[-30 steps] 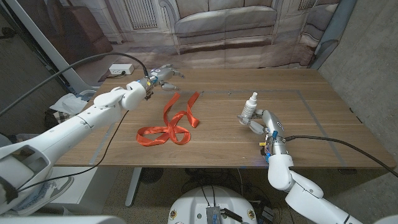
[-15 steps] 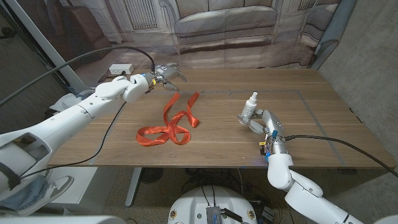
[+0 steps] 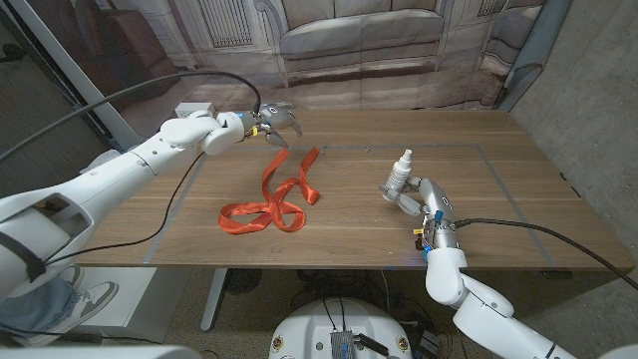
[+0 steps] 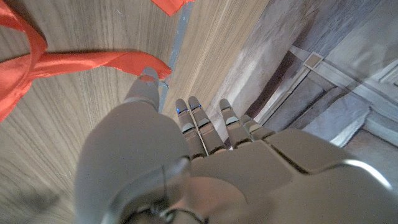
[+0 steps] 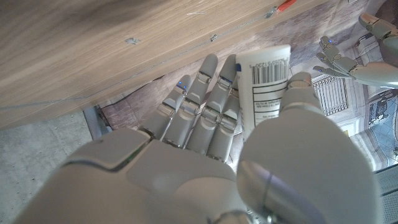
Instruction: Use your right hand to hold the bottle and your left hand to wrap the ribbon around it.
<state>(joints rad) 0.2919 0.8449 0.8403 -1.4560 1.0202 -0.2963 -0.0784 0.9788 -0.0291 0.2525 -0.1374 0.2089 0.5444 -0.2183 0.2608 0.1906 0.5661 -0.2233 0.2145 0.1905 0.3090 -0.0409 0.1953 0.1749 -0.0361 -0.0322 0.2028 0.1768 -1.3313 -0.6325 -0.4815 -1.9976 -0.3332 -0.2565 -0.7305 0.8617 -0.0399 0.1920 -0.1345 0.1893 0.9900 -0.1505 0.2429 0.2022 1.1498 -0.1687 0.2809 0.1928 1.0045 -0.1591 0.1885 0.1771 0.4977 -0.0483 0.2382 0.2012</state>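
Bottle, white, spray-topped: upright above the desk, right of centre, gripped by the right robot hand, fingers behind and thumb in front, apparently to steady it for wrapping. Ribbon, orange: loose loops left of centre, well apart from the bottle, not yet picked up. Left robot hand: above the ribbon's far end, fingers spread, holding nothing, arm stretched across from the left.

left hand turned in place, fingers spread
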